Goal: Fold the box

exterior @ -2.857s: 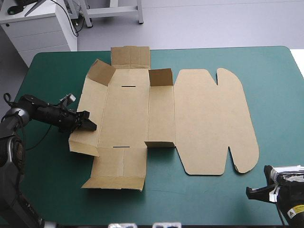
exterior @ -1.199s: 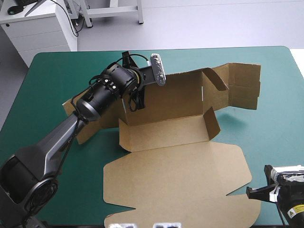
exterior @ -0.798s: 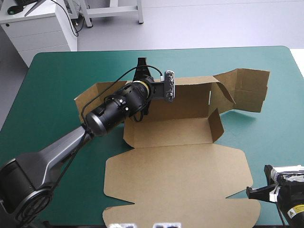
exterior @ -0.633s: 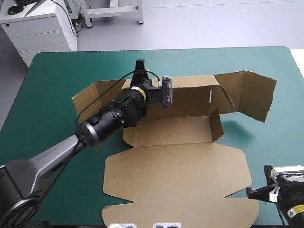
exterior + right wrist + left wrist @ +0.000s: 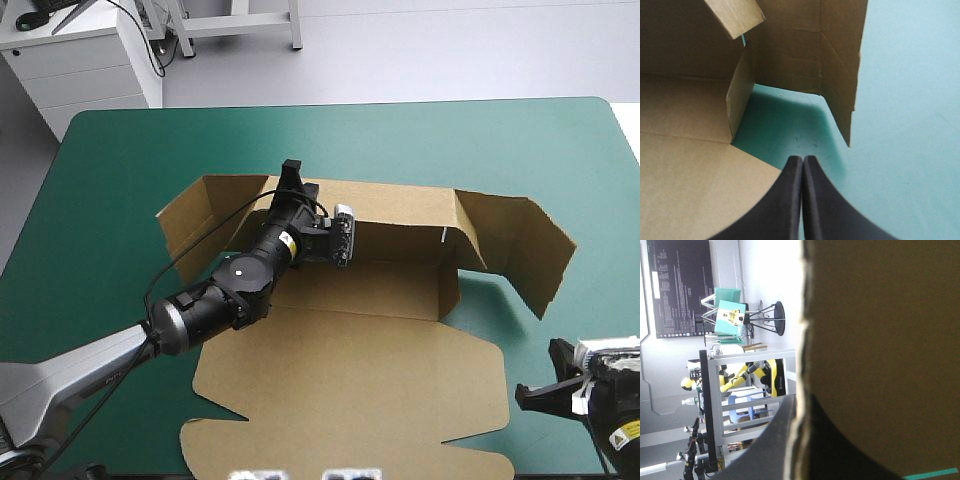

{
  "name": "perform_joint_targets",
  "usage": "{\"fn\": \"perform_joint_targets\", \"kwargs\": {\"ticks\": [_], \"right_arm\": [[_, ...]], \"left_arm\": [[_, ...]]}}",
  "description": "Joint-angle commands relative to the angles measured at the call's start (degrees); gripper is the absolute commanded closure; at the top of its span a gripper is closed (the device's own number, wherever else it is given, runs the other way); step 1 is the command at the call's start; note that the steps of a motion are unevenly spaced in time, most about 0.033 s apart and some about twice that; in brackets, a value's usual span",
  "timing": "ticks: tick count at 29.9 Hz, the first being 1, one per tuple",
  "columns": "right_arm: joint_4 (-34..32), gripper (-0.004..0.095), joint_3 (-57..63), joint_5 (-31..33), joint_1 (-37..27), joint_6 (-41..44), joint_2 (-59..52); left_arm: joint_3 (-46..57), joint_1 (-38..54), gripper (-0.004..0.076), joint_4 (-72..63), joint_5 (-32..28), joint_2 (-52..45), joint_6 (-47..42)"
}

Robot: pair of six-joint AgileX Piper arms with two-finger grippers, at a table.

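Box [image 5: 380,340] of brown board sits in the middle of the teal-green worktop [image 5: 120,160], partly raised; its long back wall [image 5: 400,212] stands upright toward the far edge, with an end flap [image 5: 185,215] angled off at the left and a larger side panel [image 5: 525,250] splayed out at the right; a short wall [image 5: 450,285] stands at the right end of the floor, and the lid [image 5: 350,400] lies flat toward the near edge. The left arm reaches across the lid and floor; the left end effector [image 5: 291,175] sits on the top edge of the back wall near its left end; in the left wrist view the board fills most of the field, with a black finger [image 5: 777,440] on one side of its edge, so it seems clamped on the wall, the sheet between the fingers. The right end effector [image 5: 802,167] is closed to one pointed arch, holding nothing, over bare cover near the worktop's near right corner, just beside the lid's edge [image 5: 685,180], with the side panel [image 5: 837,65] ahead of it; a small yellow label [image 5: 625,437] on the right wrist is too small to read.
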Motion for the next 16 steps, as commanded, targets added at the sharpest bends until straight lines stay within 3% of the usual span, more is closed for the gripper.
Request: {"fn": "perform_joint_targets", "kwargs": {"ticks": [1,6,11,16], "right_arm": [[0.76,0.0927,-6.29,-3.87,-0.46,-0.95,5.49],[0.76,0.0927,-16.35,-3.52,-0.46,-6.57,16.53],[1.5,0.0927,-25.11,-4.71,-0.46,-4.92,26.06],[4.3,0.0927,-33.96,-5.42,-0.46,-5.74,35.45]], "left_arm": [[-1.58,-0.34,0.0731,2.86,0.18,-2.86,-2.25],[-1.58,-0.64,0.0731,2.28,4.77,-2.86,-8.51],[-1.58,-1.41,0.0731,2.45,11.22,-2.86,-8.84],[-1.58,-1.41,0.0731,2.09,12.24,-2.86,-8.91]]}}
